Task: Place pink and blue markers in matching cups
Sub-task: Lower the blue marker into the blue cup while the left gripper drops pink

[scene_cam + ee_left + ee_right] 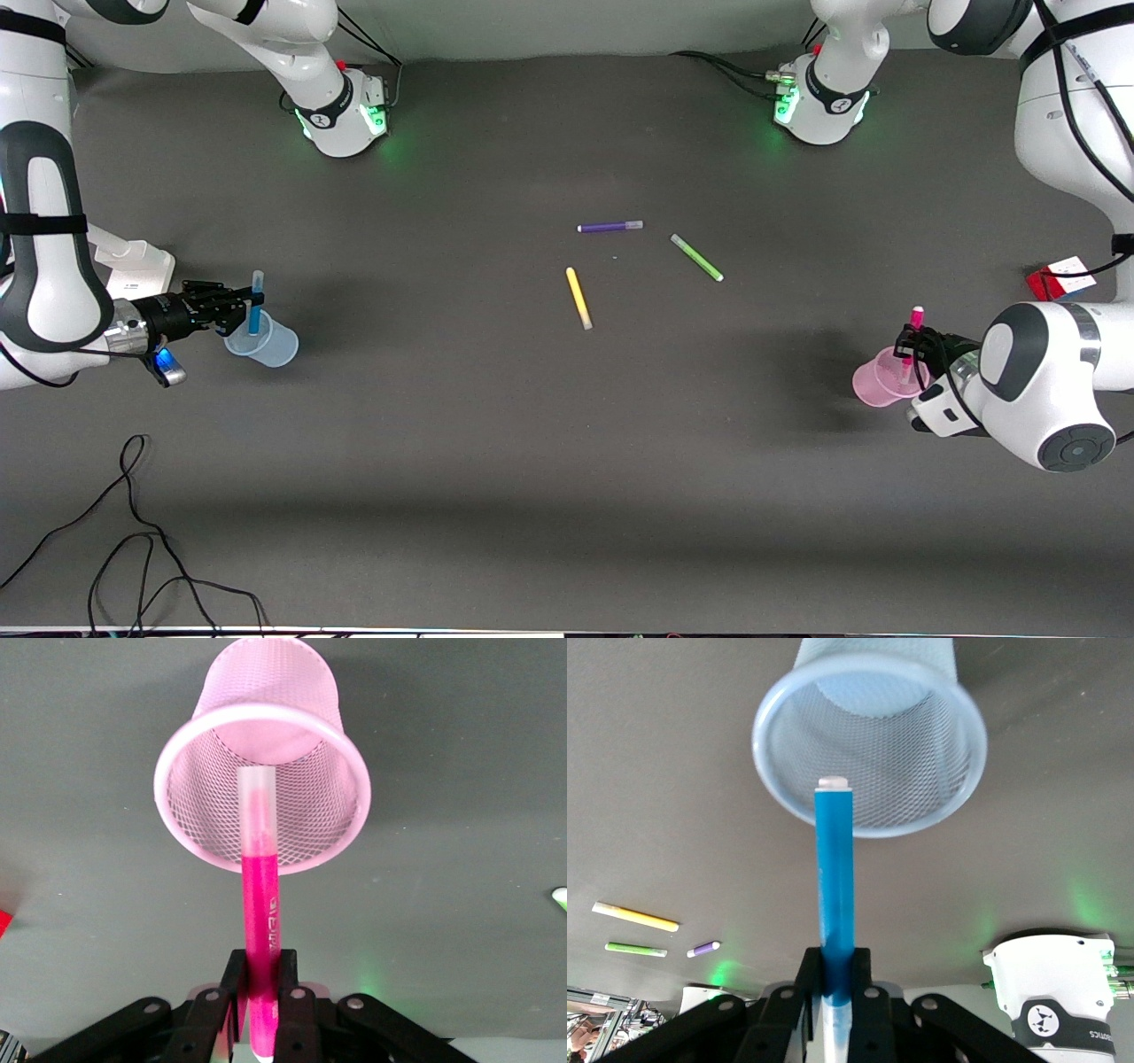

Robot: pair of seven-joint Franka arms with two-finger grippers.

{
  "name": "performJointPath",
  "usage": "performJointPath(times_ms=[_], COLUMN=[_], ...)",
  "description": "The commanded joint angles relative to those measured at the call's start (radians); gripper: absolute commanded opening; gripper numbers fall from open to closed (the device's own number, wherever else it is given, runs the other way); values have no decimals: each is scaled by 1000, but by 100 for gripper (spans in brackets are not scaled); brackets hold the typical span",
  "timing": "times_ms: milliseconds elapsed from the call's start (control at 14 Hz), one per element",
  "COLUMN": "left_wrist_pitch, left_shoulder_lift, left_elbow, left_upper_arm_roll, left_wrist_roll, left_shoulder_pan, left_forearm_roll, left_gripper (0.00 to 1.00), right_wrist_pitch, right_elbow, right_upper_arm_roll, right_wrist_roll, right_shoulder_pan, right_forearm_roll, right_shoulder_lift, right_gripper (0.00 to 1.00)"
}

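My right gripper (241, 307) is shut on the bright blue marker (256, 304) and holds it upright over the pale blue cup (265, 340) at the right arm's end of the table. In the right wrist view the blue marker (834, 877) runs from the gripper (835, 970) to the rim of the blue cup (868, 744). My left gripper (911, 347) is shut on the pink marker (912, 337) over the pink mesh cup (877, 378) at the left arm's end. In the left wrist view the pink marker (260, 904) runs from the gripper (260, 979), pale cap end inside the mouth of the pink cup (266, 780).
A purple pen (609, 227), a green pen (697, 258) and a yellow pen (578, 298) lie mid-table. A red and white box (1060, 277) sits at the left arm's end. Black cables (133, 532) lie near the front camera's edge.
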Motion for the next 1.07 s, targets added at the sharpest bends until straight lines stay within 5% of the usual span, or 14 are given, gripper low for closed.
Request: performJointPath(times_ms=[0,143,214,286,357,500,1000], left_wrist_pitch=[-19,-16,-16,-15,-9,-4,-27], left_shoulder_lift=[36,42,44,44,44,44,18], left_elbow=[43,44,46,46,46,46,110], left_upper_arm_roll=[3,3,3,3,3,3,5], left_wrist_roll=[-16,-24,-25,-25,-24,-22,-73], left_shoulder_pan=[-15,-18,-18,-19,-19,-19,-42], left_forearm_roll=[21,21,21,23,26,28,44], left_gripper=[0,0,0,9,34,100,100], right_wrist_pitch=[16,16,17,17,14,16,8], right_elbow=[20,43,52,60,66,66,80], right_upper_arm_roll=[-6,-6,-6,-5,-6,-6,-3], right_wrist_roll=[-30,-34,-34,-34,-33,-33,-19], right_shoulder_pan=[1,3,3,3,3,3,104], right_forearm_roll=[-11,-9,-8,-8,-8,-6,-89], right_shoulder_lift=[22,46,51,57,57,46,-176], right_gripper=[0,0,21,53,97,100,100])
